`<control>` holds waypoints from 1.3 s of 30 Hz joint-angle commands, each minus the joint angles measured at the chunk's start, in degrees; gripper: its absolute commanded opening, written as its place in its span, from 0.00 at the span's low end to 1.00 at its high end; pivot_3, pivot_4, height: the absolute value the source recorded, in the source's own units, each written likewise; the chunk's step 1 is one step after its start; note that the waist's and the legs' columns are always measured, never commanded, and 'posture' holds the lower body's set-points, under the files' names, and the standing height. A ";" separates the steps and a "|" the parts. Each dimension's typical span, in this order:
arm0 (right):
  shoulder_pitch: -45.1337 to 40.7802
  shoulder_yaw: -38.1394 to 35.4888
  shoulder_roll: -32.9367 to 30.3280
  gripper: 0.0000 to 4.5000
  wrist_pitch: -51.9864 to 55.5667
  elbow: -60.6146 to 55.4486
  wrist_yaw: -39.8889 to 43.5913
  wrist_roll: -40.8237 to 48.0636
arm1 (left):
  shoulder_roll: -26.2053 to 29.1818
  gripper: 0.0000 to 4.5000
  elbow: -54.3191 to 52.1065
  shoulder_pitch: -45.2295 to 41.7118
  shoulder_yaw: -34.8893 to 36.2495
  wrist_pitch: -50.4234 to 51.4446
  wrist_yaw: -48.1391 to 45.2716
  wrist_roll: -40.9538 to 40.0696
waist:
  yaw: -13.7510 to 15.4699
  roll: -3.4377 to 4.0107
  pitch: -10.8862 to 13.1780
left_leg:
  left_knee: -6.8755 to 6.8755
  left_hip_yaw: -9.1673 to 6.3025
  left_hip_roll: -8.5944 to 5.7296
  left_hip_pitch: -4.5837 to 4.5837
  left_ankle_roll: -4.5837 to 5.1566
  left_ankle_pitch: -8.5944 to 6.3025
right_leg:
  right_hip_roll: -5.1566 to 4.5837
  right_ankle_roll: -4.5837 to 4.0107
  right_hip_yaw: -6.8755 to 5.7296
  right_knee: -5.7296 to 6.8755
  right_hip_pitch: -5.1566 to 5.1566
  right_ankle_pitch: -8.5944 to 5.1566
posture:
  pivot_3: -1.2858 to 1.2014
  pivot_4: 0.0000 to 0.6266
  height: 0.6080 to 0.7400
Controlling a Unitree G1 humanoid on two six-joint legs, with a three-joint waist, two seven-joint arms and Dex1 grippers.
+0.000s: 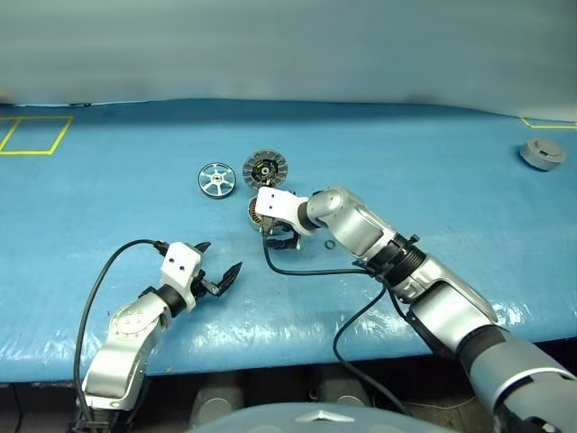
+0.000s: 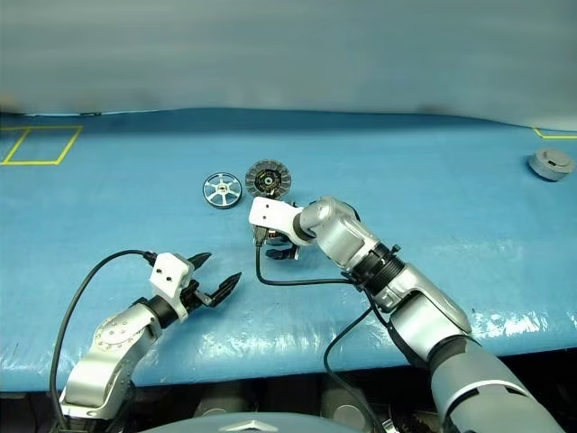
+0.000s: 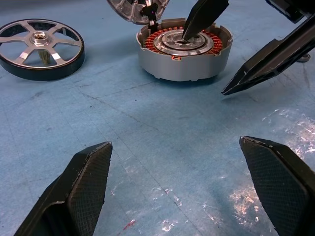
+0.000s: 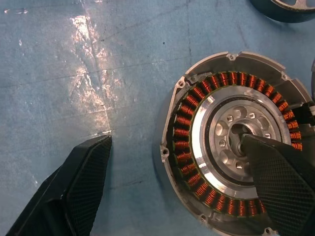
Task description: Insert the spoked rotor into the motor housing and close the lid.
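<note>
With the spoked rotor [image 1: 216,180] lying uninserted left of the wide-open right hand [image 4: 177,182], which straddles the motor housing [image 3: 183,53] wall, insertion and closing the raised lid [image 1: 265,168] remain; the left hand [image 1: 216,268] idles wide.

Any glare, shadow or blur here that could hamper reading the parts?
Right wrist view: a bright streak of glare on the blue table cover; the motor housing windings read crisply. Left wrist view: the spoked rotor is sharp, with scuffed shine on the cover near the left gripper. Left eye view: the far background is hazy, and the right gripper hides part of the housing.
</note>
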 commanded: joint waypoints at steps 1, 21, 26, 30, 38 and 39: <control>-2.12 -0.03 0.62 0.99 -1.37 2.63 1.74 -1.94 | -0.46 1.00 -1.23 -0.15 0.13 -1.79 0.28 0.25 | -0.02 0.00 0.00 | 0.00 0.00 0.00 0.01 0.00 0.00 | 0.00 0.00 0.00 0.00 0.00 0.00 | 0.52 0.24 1.00; 1.59 -2.84 3.80 0.48 5.18 -2.20 5.22 -4.74 | -0.92 1.00 -0.83 0.74 0.55 -3.16 0.74 0.42 | 0.05 0.00 -0.01 | -0.01 -0.08 0.00 0.08 -0.06 0.03 | -0.01 -0.04 -0.07 0.02 0.09 0.01 | 0.52 0.24 1.00; 12.04 -1.56 3.06 0.48 17.98 -18.83 3.45 -4.60 | -0.44 1.00 -0.97 1.18 0.97 -3.11 0.58 0.56 | 0.04 0.01 -0.05 | -0.10 -0.14 0.01 0.07 -0.07 0.03 | -0.02 -0.06 -0.14 0.02 0.06 0.00 | 0.52 0.24 1.00; 18.56 0.11 2.32 0.48 24.41 -27.79 0.08 -5.37 | -0.13 1.00 -1.16 1.51 1.21 -2.95 0.39 0.43 | -0.03 0.05 -0.08 | -0.14 -0.21 0.01 0.16 -0.07 0.02 | -0.04 -0.13 -0.23 0.01 0.15 -0.06 | 0.52 0.24 1.00; 27.81 0.67 5.65 0.48 34.61 -38.09 -10.09 -4.92 | 0.10 1.00 -1.23 1.22 0.83 -2.24 -0.04 0.37 | -0.05 -0.08 -0.21 | -0.15 -0.21 0.01 0.72 -0.08 0.02 | -0.11 -0.47 -0.29 0.00 0.39 -0.36 | 0.52 0.24 1.00; 28.21 0.38 6.39 0.48 35.57 -38.71 -11.29 -4.81 | 0.07 1.00 -1.19 1.08 0.73 -2.13 -0.10 0.38 | -0.05 -0.09 -0.23 | -0.15 -0.21 0.01 0.73 -0.08 0.02 | -0.12 -0.47 -0.29 0.00 0.39 -0.36 | 0.52 0.24 1.00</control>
